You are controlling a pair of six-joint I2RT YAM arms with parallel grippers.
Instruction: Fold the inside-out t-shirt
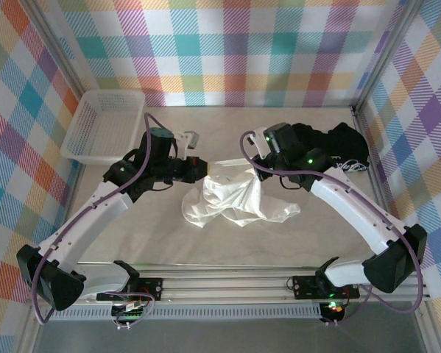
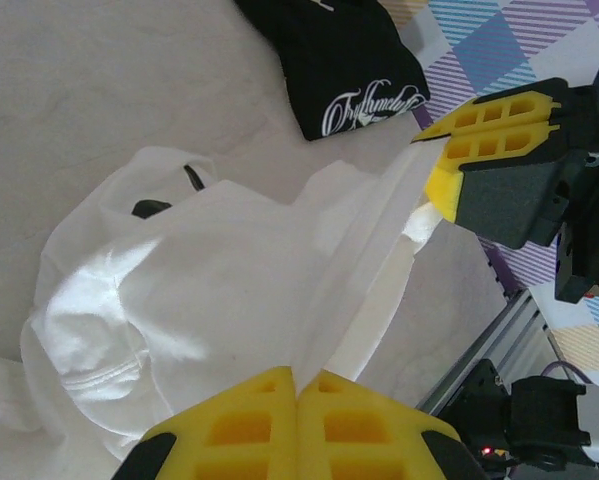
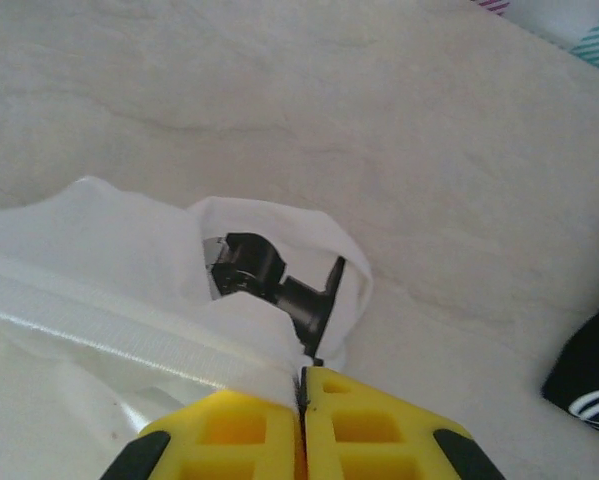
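Barely begun: crumpled white soft-fabric t-shirt (image 1: 231,200), one edge clamped by yellow-fingered left gripper (image 2: 297,385) at ten o'clock, right gripper (image 3: 301,380) at one; all folds remaining.

White soft-cloth short-sleeved t-shirt (image 1: 235,198): thin knit, matt, bright sheen where light strikes, stitched hem; black cloth t-shirt with white script lettering (image 2: 351,62): matt, print flat; left gripper (image 2: 297,378) and right gripper (image 3: 301,375): yellow moulded plastic, matt, pocketed faces; pale beige tabletop (image 1: 301,243): smooth, faintly veined, low gloss; white lattice plastic basket (image 1: 102,126): slight gloss; silver metal rail (image 1: 227,282): dull sheen; checked wall panels (image 1: 227,44): matt.
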